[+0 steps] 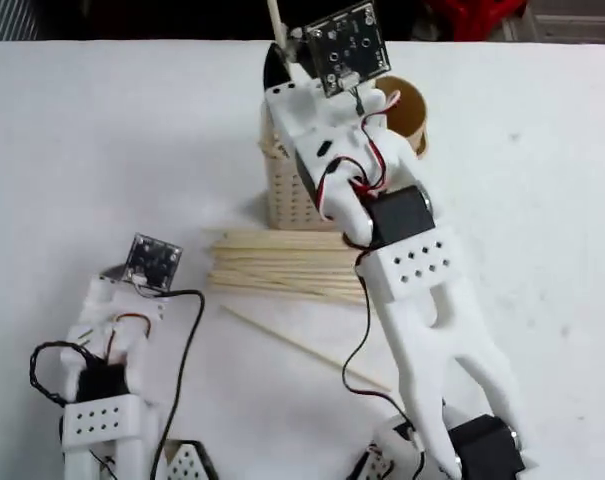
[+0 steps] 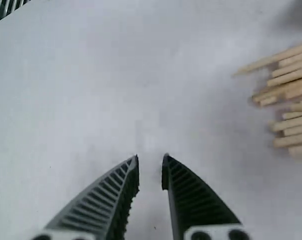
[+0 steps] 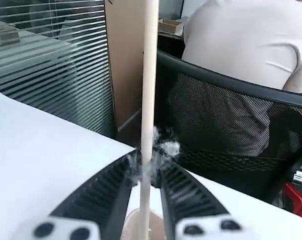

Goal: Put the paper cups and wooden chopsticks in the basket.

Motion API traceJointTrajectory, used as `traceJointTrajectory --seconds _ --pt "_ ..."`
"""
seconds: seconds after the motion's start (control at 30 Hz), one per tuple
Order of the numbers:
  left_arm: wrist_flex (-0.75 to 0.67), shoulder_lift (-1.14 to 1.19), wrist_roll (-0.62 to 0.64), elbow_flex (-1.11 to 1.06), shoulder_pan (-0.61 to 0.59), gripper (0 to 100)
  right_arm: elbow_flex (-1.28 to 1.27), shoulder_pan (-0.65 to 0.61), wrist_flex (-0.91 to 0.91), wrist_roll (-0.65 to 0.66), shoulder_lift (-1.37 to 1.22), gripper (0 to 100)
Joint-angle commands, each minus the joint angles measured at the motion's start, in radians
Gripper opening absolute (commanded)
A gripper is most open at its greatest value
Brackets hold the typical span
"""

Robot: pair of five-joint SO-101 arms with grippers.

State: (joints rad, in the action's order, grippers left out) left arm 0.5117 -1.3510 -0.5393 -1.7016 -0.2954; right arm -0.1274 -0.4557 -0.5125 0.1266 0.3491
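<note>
The right gripper (image 3: 147,164) is pinched tight on one wooden chopstick (image 3: 150,75) standing straight up above the basket (image 1: 285,195), and the left gripper (image 2: 151,167), fingers a little apart, holds nothing near the pile of chopsticks (image 2: 285,100) on the table (image 2: 91,75).

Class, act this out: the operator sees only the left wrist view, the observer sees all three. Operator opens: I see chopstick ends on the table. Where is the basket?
Observer: The basket stands just beyond the chopstick pile, under the right arm.
Operator: What is that arm's tool doing?
Observer: The right tool is shut on one upright chopstick.
Operator: Any cups?
Observer: One paper cup shows beside the basket; whether it sits inside, I cannot tell.
</note>
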Motion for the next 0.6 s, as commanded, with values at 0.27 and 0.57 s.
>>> traceJointTrajectory --seconds 0.27,0.57 --pt "0.005 -0.012 -0.008 0.003 0.015 9 -0.054 0.013 0.111 0.0 0.015 1.8" --pt "0.003 -0.012 -0.008 0.003 0.015 9 -0.199 0.021 0.3 0.002 0.015 1.8"
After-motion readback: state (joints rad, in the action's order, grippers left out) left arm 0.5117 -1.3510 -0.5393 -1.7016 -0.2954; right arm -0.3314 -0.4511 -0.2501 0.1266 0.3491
